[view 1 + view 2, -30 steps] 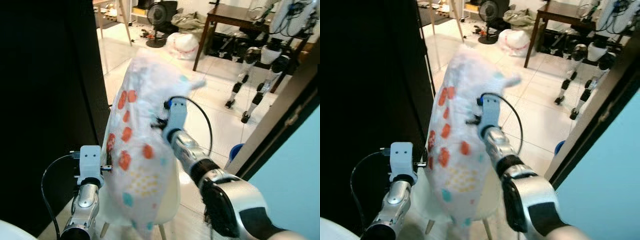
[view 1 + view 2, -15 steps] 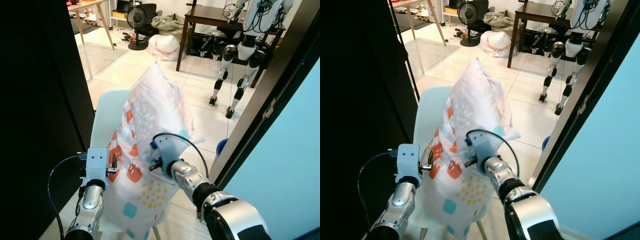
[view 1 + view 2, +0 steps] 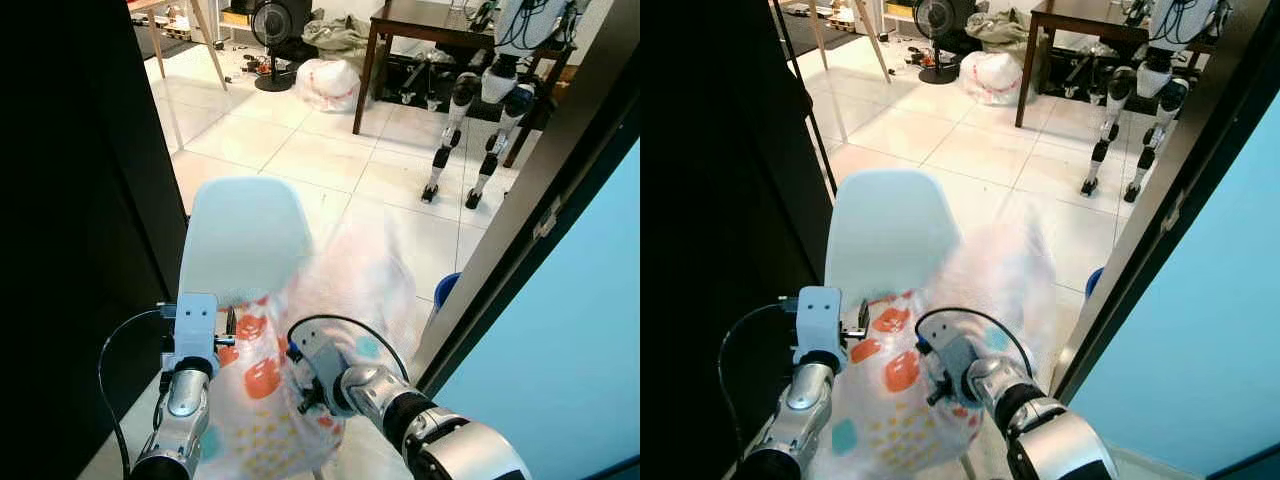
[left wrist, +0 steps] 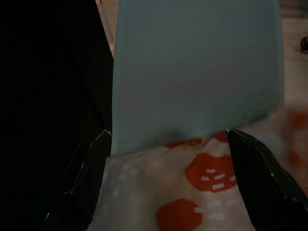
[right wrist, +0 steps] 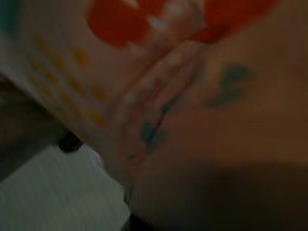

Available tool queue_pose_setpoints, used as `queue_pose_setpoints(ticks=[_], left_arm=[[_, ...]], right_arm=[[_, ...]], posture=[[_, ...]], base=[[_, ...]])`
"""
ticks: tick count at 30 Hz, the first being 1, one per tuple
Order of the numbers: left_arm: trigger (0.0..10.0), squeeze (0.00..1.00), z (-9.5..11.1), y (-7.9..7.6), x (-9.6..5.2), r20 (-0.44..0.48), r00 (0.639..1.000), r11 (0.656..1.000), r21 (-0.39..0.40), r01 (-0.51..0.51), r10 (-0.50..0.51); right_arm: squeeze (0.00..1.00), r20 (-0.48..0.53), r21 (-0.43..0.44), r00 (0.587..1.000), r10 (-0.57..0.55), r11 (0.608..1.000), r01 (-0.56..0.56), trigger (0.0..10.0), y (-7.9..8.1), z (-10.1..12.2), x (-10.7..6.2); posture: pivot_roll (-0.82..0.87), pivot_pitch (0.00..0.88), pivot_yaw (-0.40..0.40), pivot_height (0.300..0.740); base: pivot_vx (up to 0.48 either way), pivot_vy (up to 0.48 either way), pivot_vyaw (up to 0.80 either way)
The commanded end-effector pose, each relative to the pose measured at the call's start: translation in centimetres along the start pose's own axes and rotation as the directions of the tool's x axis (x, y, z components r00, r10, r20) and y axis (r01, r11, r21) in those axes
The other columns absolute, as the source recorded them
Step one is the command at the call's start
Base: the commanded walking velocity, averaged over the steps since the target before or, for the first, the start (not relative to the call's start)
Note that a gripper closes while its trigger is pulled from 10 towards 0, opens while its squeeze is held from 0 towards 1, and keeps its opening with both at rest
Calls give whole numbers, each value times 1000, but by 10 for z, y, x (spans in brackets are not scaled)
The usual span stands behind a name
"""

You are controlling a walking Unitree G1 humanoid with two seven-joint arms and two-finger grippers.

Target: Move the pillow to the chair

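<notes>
Pillow (image 3: 300,350) down on chair (image 3: 245,235) seat, slumped toward the right edge. Left gripper (image 4: 168,144) spread wide over one corner; right gripper (image 3: 305,385) pressed into fabric, jaws unreadable. Could slide floorward if let go while overhanging.

I see the pillow (image 3: 940,330) lying low across the seat of the chair (image 3: 885,235), its upper part blurred. It is white, printed with red-orange patches, small yellow dots and teal squares. It sits between my two end effectors: the left end effector (image 4: 168,144) has its fingers spread to either side of the fabric, and the right end effector (image 3: 940,375) is pressed into its other side. Beyond the left end effector, the chair's pale blue backrest stands upright directly behind the pillow.
</notes>
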State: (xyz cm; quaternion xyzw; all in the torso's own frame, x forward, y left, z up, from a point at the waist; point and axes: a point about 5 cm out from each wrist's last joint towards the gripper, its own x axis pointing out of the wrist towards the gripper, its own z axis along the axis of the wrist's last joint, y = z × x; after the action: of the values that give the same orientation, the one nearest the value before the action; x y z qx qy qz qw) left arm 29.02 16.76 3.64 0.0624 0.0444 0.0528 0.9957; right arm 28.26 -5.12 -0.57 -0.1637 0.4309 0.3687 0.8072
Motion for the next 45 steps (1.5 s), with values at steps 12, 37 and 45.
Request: queue_pose_setpoints(ticks=[12,37,45], left_arm=[[10000,0,-3,-3,-2,-22,1000,1000,-9,1,-2],[10000,0,-9,-2,-5,-44,999,1000,-23,-7,6],[10000,0,-17,2,-8,-85,996,999,-36,-9,5]], right_arm=[[0,288,241,952,102,955,-175,10000,38,30,9],[0,320,292,946,-41,955,-58,10000,10,27,2],[0,303,258,952,-45,965,-37,10000,12,26,3]], posture=[[29,66,-49,740],[21,71,-52,670],[23,60,-47,640]], base=[[0,0,0],[0,0,0],[0,0,0]])
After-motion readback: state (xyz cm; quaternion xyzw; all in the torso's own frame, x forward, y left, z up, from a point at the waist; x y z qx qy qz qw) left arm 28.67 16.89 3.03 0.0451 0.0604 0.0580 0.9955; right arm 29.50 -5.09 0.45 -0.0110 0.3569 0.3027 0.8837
